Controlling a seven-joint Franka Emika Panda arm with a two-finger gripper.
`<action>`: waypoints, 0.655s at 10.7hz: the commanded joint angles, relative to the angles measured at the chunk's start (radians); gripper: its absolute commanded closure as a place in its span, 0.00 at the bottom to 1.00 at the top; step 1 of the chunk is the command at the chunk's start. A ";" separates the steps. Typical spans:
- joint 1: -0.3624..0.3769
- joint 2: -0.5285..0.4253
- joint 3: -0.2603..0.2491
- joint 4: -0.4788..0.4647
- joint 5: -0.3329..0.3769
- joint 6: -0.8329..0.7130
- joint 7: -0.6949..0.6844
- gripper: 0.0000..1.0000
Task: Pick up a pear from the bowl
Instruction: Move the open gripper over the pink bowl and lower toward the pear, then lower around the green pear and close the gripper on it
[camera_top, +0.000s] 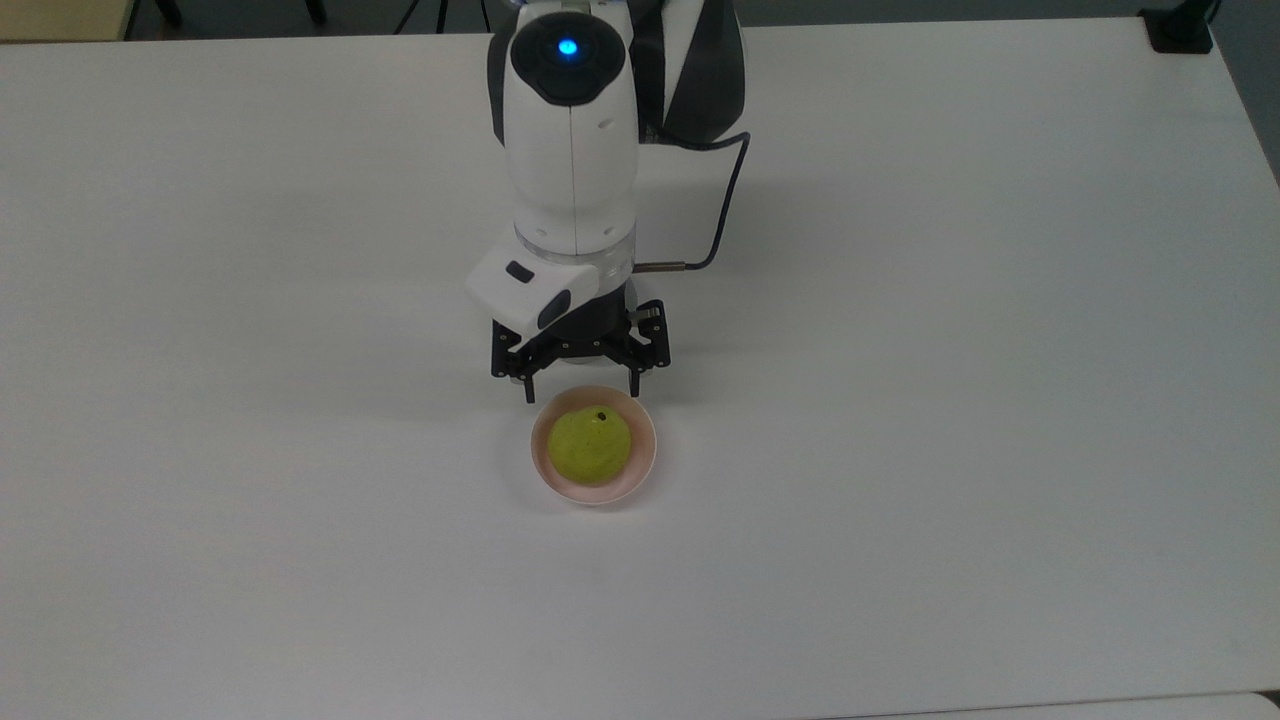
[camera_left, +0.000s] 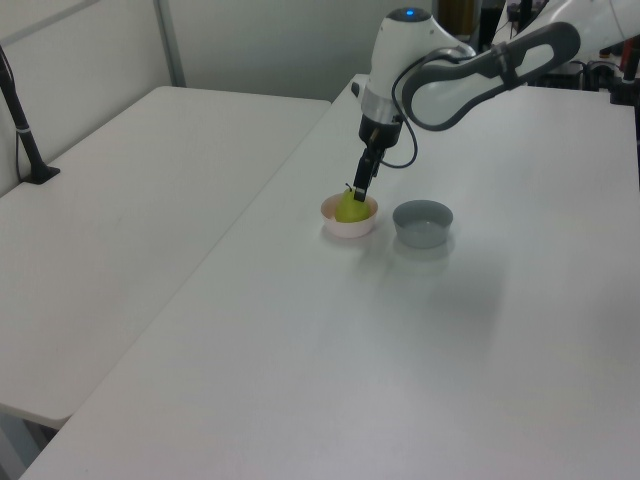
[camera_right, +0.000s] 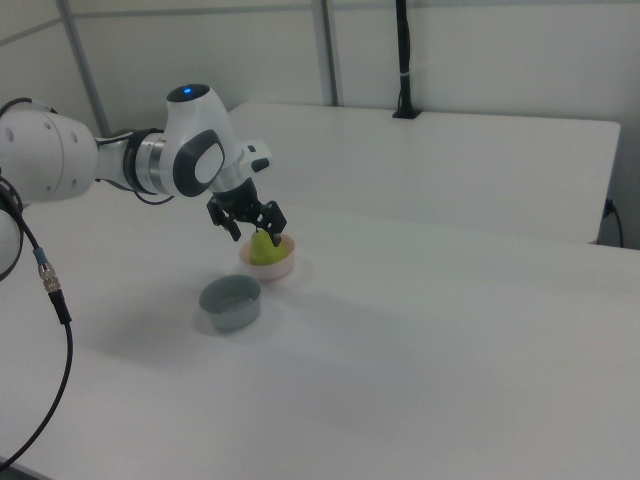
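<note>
A yellow-green pear (camera_top: 590, 445) with a dark stem spot sits in the pale pink bowl (camera_top: 644, 470) near the table's middle. My gripper (camera_top: 582, 392) is open, its black fingers spread about as wide as the bowl. In the top view it hangs at the bowl's upper rim. The left view has the gripper (camera_left: 358, 190) just above the pear (camera_left: 350, 208) in the bowl (camera_left: 348, 226). In the right view the gripper (camera_right: 255, 232) hovers over the pear (camera_right: 264, 250) and bowl (camera_right: 272, 269), with nothing between its fingers.
An empty grey straight-sided bowl (camera_left: 422, 222) stands beside the pink one, also seen as the grey bowl (camera_right: 230, 303). A second white table (camera_left: 120, 200) adjoins on the left view's left, with a black post (camera_left: 25, 140) clamped to it. A black cable (camera_top: 715, 220) hangs off the arm.
</note>
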 joint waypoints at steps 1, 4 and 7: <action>0.012 0.044 -0.011 0.014 0.001 0.061 -0.007 0.00; 0.007 0.070 -0.011 0.014 0.000 0.115 -0.008 0.00; 0.009 0.090 -0.011 0.017 0.003 0.135 -0.007 0.00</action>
